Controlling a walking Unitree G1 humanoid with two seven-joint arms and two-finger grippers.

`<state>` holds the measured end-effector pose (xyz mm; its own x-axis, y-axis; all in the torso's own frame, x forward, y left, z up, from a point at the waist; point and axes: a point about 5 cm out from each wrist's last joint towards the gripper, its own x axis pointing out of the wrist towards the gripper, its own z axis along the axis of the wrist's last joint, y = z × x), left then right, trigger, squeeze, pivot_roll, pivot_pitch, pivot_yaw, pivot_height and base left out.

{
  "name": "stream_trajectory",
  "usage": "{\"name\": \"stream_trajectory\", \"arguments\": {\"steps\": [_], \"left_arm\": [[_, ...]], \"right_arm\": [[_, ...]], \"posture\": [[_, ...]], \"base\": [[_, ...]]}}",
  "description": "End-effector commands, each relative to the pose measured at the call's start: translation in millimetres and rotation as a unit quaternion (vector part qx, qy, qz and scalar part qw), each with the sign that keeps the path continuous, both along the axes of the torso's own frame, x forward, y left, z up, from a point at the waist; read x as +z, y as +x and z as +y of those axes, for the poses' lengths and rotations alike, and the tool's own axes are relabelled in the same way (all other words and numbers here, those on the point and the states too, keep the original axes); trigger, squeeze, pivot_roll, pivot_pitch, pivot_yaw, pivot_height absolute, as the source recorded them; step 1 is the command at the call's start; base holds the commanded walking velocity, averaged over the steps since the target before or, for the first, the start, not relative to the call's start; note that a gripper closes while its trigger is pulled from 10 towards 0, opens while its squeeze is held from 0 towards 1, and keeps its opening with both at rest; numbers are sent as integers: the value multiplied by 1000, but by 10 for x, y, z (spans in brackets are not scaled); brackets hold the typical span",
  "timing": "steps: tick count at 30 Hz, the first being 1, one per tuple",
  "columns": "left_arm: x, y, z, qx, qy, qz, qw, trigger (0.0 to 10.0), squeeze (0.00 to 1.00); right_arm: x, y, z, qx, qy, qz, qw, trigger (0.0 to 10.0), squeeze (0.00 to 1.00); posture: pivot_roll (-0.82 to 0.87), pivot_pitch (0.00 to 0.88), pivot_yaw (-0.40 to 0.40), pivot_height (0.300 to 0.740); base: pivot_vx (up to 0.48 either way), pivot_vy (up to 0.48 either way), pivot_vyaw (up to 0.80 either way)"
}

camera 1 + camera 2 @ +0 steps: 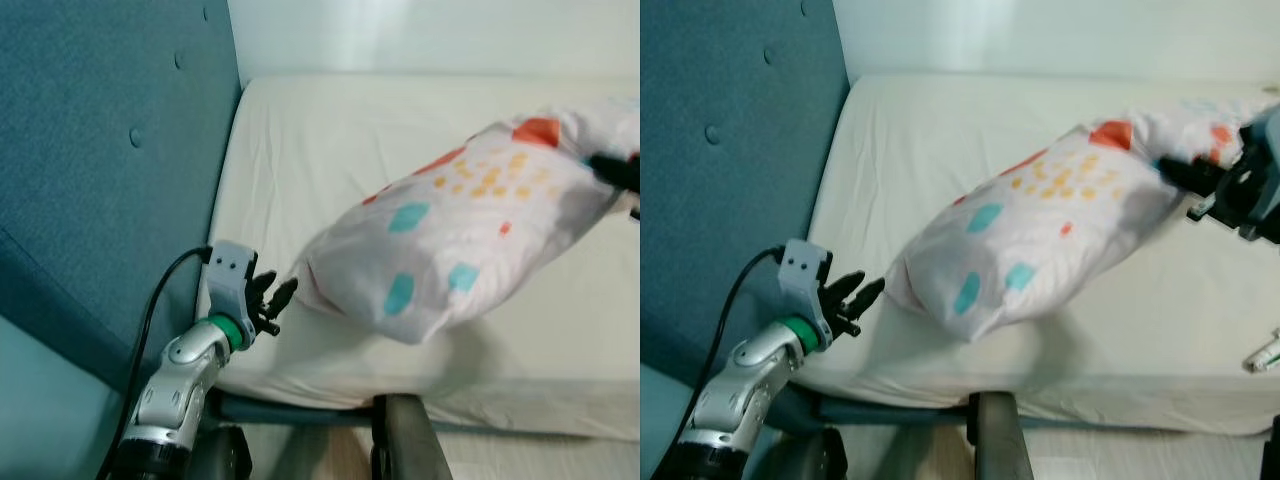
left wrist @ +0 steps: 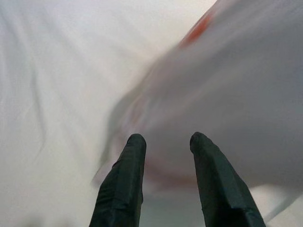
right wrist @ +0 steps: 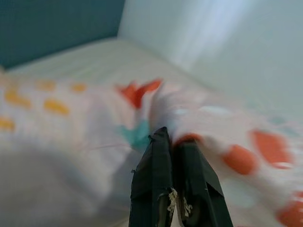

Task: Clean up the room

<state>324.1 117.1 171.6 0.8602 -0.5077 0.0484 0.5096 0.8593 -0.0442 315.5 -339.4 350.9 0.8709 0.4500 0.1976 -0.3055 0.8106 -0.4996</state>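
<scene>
A white pillow (image 1: 1040, 235) with orange, red and teal spots hangs tilted over the white bed (image 1: 330, 150), its low end toward the headboard side. My right gripper (image 1: 1175, 172) is shut on the pillow's far upper edge, with cloth pinched between its fingers (image 3: 163, 165) in the right wrist view. My left gripper (image 1: 272, 297) is open at the bed's near left corner, just beside the pillow's low end and apart from it. In the left wrist view its two black fingers (image 2: 125, 184) stand spread with the pillow (image 2: 227, 94) beyond them.
A teal padded headboard (image 1: 110, 150) rises along the left. A pale wall runs behind the bed. A dark post (image 1: 405, 440) stands at the near mattress edge. A small white object (image 1: 1262, 356) lies at the right edge of the bed.
</scene>
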Motion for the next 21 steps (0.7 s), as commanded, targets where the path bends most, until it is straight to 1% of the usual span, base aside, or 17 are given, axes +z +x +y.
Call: {"name": "stream_trajectory", "arguments": {"steps": [1, 2, 3, 5, 8, 10, 11, 12, 13, 14, 15, 16, 17, 18, 19, 20, 21], "left_arm": [[192, -70, -56, -34, -28, -24, 999, 10000, 0], [192, -70, -56, -34, -28, -24, 999, 10000, 0], [270, -106, -104, -52, -35, -36, 997, 10000, 0], [311, -128, -136, -64, -38, -41, 996, 10000, 0], [421, -254, -314, -123, -54, -49, 990, 10000, 0], [464, -358, -422, -163, -57, -53, 984, 10000, 0], [464, -358, -422, -163, -57, -53, 984, 10000, 0], [467, -422, -481, -179, -54, -55, 981, 10000, 0], [453, -428, -483, -176, -50, -55, 982, 10000, 0], [453, -428, -483, -176, -50, -55, 982, 10000, 0], [435, -428, -476, -170, -45, -54, 983, 10000, 0], [409, -424, -452, -161, -41, -49, 985, 10000, 0], [392, -422, -435, -155, -38, -46, 986, 10000, 0], [359, -409, -403, -142, -34, -39, 988, 10000, 0], [330, -400, -373, -131, -30, -32, 990, 10000, 0], [296, -388, -347, -120, -25, -25, 992, 10000, 0], [275, -382, -330, -114, -22, -21, 993, 10000, 0]], "right_arm": [[189, 39, 125, 32, 37, -38, 998, 0, 0], [189, 39, 125, 32, 37, -38, 998, 0, 0], [215, 74, 171, 42, 52, -45, 997, 0, 0], [224, 98, 196, 46, 59, -48, 996, 0, 0], [199, 271, 372, 55, 71, -55, 994, 0, 0], [125, 417, 524, 56, 73, -46, 995, 0, 0], [125, 417, 524, 56, 73, -46, 995, 0, 0], [-2, 547, 681, 56, 75, -26, 995, 0, 0], [-52, 583, 732, 57, 79, -19, 995, 0, 0], [-52, 583, 732, 57, 79, -19, 995, 0, 0], [-91, 608, 772, 59, 88, -15, 994, 0, 0], [-132, 625, 801, 60, 101, -12, 993, 1020, 0], [-158, 634, 818, 60, 110, -11, 992, 1020, 0], [-214, 646, 841, 64, 140, -7, 988, 10000, 0], [-272, 650, 858, 67, 169, -5, 983, 10000, 0], [-369, 649, 864, 65, 220, -1, 973, 10000, 0], [-436, 644, 864, 63, 254, 2, 965, 10000, 0]], "posture": [[-138, 170, 68, 571], [-138, 170, 68, 571], [-138, 170, 68, 571], [-136, 168, 68, 571], [-140, 168, 71, 571], [-134, 168, 68, 571], [-134, 168, 68, 571], [-118, 167, 60, 571], [-118, 167, 60, 571], [-118, 167, 60, 571], [-112, 169, 55, 571], [-109, 170, 54, 571], [-109, 170, 54, 571], [-105, 174, 56, 571], [-103, 176, 58, 571], [-103, 178, 59, 571], [-102, 179, 60, 571]], "base": [[0, 0, 0], [0, 0, 0], [0, 0, 0], [0, 0, 0], [0, 0, 0], [0, 0, 0], [0, 0, 0], [0, 0, 0], [0, 0, 0], [0, 0, 0], [0, 0, 0], [0, 0, 0], [0, 0, 0], [0, 0, 0], [0, 0, 0], [0, 0, 0], [0, 0, 0]]}}
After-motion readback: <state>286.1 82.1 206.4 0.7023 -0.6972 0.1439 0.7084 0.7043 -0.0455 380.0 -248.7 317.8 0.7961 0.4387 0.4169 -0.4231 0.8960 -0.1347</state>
